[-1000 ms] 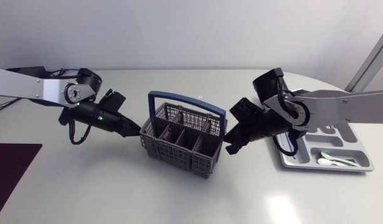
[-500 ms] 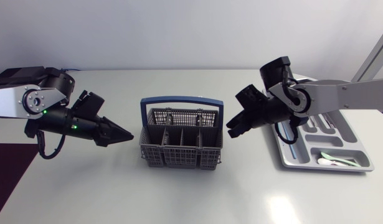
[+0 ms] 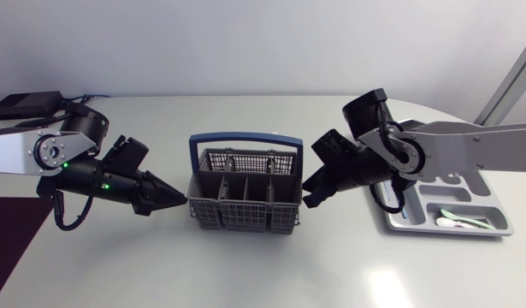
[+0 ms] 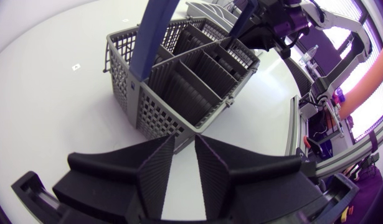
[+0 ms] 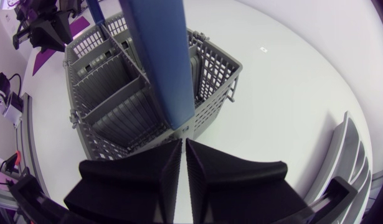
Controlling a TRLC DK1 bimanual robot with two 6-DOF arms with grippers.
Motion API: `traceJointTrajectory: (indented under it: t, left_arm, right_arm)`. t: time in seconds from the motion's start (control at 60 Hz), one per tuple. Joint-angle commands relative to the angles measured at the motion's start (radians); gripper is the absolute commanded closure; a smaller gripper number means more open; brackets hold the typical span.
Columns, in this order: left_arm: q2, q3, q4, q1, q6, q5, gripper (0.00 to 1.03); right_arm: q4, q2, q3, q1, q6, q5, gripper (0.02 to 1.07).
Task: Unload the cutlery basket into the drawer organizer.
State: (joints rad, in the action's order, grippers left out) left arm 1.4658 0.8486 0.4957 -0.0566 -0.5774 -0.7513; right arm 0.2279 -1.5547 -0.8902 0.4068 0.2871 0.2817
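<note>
1. Cutlery basket: grey mesh, upright on the white table; blue handle arched over it from end to end; inside split by dividers into several compartments.
2. Left gripper: at the basket's left end, well above the table, tip aimed at the end wall; seen from the left wrist, right at the basket's rim corner; fingers drawn to a narrow slit, a sliver of table showing through; nothing held.
3. Right gripper: at the basket's right end, angled down toward the upper part of the end wall; seen from the right wrist, tips right under the handle's end at the wall's upper edge; touching or not, cannot tell; fingers pressed together with barely a line between; nothing gripped.
4. Drawer organizer: grey tray, flat on the table, well to the basket's right, beyond the right arm; long compartments; a white and pale green utensil lying in the compartment on its near side.
5. Both arms reaching in toward the basket from opposite ends; basket between the two grippers.
</note>
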Motion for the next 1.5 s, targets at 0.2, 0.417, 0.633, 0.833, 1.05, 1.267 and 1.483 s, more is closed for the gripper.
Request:
traceJointTrajectory:
  t: [0.2,0.417,0.633,0.833,1.05,1.267,1.483]
  left_arm:
    - [0.037,-0.003,-0.039,-0.003,-0.009,-0.01,0.75]
    - [0.057,0.009,-0.042,-0.026,0.001,-0.01,0.75]
    - [0.03,0.01,-0.043,-0.006,0.004,-0.008,0.75]
    - [0.022,0.015,-0.043,0.037,-0.007,-0.008,0.75]
    - [0.007,0.017,-0.042,0.035,0.001,-0.008,0.75]
    - [0.013,0.018,-0.042,0.021,0.004,-0.008,0.75]
    - [0.016,0.012,-0.042,-0.022,0.014,-0.006,0.75]
  right_arm:
    - [-0.01,-0.1,-0.119,0.013,-0.043,-0.042,0.94]
    - [-0.007,-0.125,-0.151,0.013,-0.046,-0.045,0.94]
    - [-0.004,-0.125,-0.144,0.003,-0.045,-0.052,0.94]
    - [-0.004,-0.039,-0.061,0.001,-0.035,-0.05,0.94]
    - [-0.002,0.01,-0.015,0.02,-0.046,-0.05,0.94]
    - [-0.006,0.005,-0.038,0.05,-0.063,-0.052,0.94]
    - [-0.006,-0.028,-0.092,0.067,-0.068,-0.087,0.94]
